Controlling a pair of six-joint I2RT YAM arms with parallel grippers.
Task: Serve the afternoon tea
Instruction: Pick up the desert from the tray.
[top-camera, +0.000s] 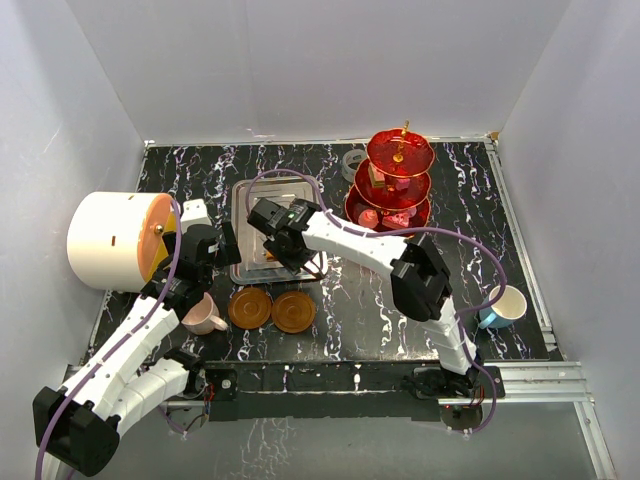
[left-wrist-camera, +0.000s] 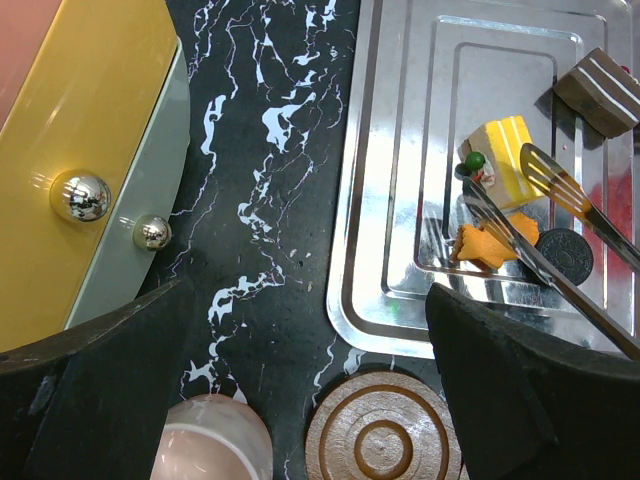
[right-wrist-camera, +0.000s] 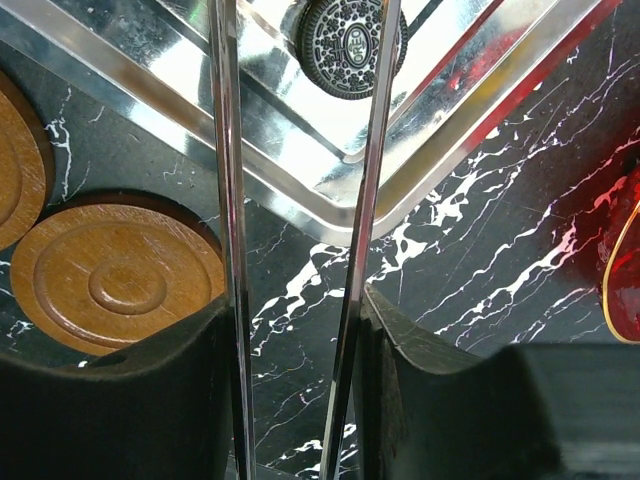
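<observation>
A red three-tier stand (top-camera: 398, 185) with a gold stem stands at the back right and holds some sweets. On the steel tray (left-wrist-camera: 400, 300) lie a yellow cake (left-wrist-camera: 505, 155), a chocolate piece (left-wrist-camera: 600, 92), an orange sweet (left-wrist-camera: 480, 245) and a dark round cookie (right-wrist-camera: 352, 35). My right gripper (right-wrist-camera: 295, 320) is shut on metal tongs (right-wrist-camera: 230, 200), whose tips reach to the yellow cake. Two brown saucers (top-camera: 250, 307) (top-camera: 293, 311) sit in front of the tray. The pink cup (top-camera: 203, 316) is near my left gripper (left-wrist-camera: 310, 330), which is open and holds nothing. The blue cup (top-camera: 503, 305) stands far right.
A big white drum with an orange face (top-camera: 110, 240) lies at the left, close beside my left arm. A small grey ring (top-camera: 353, 160) sits behind the stand. White walls close in the black marbled table (top-camera: 470, 230) on three sides.
</observation>
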